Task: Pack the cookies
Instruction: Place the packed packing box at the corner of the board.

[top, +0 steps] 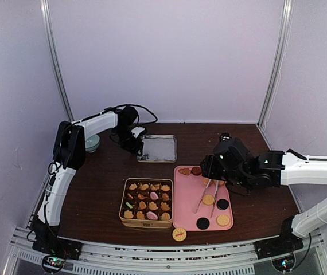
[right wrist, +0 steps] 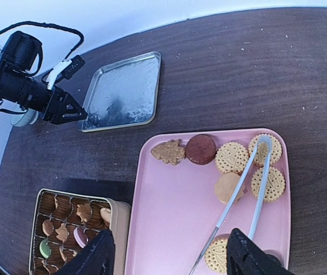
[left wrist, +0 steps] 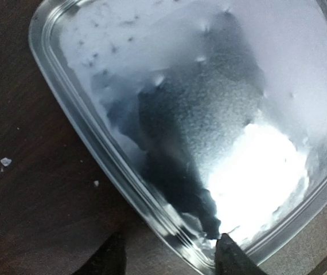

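The surface is rendered in dark, matt wood grain. The lid is formed of shiny, reflective metal, dusted with specks. The pink tray is finished smooth and plastic-looking. The tongs are polished metal. The cookies are matt and embossed.

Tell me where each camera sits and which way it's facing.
Top external: above and behind the bases, looking down at the table; the left arm and right arm show.
Left wrist: on the left arm, looking steeply down at a corner of the metal lid; its fingertips show at the bottom.
Right wrist: over the pink tray, looking across the tongs toward the back of the table; its fingertips show at the bottom.
Shared: right wrist also shows the metal lid, the left gripper at its edge.
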